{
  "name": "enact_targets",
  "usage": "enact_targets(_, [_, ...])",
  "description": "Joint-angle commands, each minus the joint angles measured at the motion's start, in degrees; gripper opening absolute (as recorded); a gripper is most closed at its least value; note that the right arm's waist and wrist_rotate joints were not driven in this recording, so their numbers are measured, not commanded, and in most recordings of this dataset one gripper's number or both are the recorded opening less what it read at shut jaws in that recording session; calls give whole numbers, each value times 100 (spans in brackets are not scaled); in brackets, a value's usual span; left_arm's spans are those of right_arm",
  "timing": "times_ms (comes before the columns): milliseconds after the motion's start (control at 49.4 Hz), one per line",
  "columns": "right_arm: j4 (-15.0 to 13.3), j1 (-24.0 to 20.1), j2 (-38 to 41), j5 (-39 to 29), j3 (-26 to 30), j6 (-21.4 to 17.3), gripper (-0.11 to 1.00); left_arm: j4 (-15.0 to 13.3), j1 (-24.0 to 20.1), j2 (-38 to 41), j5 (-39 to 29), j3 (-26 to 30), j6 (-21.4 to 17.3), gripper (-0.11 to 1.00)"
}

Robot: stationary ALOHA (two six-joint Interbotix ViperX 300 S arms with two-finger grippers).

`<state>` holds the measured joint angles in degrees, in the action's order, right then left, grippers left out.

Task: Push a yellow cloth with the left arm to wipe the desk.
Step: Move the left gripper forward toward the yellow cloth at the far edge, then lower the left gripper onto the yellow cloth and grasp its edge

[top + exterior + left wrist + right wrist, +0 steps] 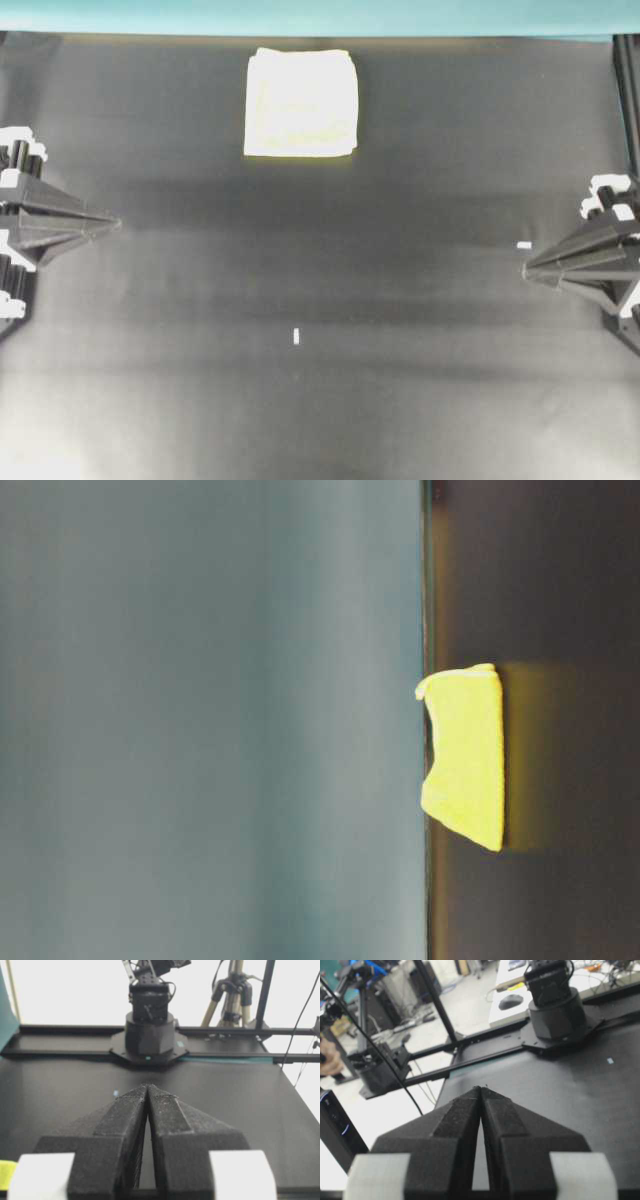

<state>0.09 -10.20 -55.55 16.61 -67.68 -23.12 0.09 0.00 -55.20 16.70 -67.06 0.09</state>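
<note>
The cloth (301, 102) is lying flat and folded near the far edge of the bench (320, 400), just short of the teal strip (320, 15) and a little left of centre in the overhead view. The table-level view is showing it (465, 755) as a low, thick pad sitting square on the dark top, so a sideways shove should be sliding it rather than rolling it over. No gripper is touching it.

The left gripper (112, 224) is waiting at the left side of the bench, well apart from the cloth, with its jaws pinched together into a single point and holding nothing; its own camera is showing the two fingers (125, 1125) meeting at the tip. That closed wedge is suiting the job, in my judgement, since a blunt point is enough for pushing. The arm is needing to swing toward the far edge and come down beside the cloth before any wiping begins.

The right gripper (530, 268) is sitting at the opposite side, also shut on nothing, clear of the likely wiping path. Two small white marks (296, 336) (524, 244) are lying on the top. Nothing is standing between the left gripper and the cloth; only the nearness of the far edge is limiting a push in that direction.
</note>
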Motion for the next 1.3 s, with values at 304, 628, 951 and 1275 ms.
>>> enact_targets(304, [9,0,18,-360,88,-9,1,237,-1283,2276,-606,448,185,0])
enact_targets(628, [18,0,9,-422,88,0,1,237,-2145,3164,-501,1011,193,0])
enact_targets(951, [18,0,0,-422,79,0,1,237,-2531,4192,-439,1828,519,1])
enact_targets(1275, [18,0,-9,-422,79,-9,1,237,-2804,5687,-624,3103,668,43])
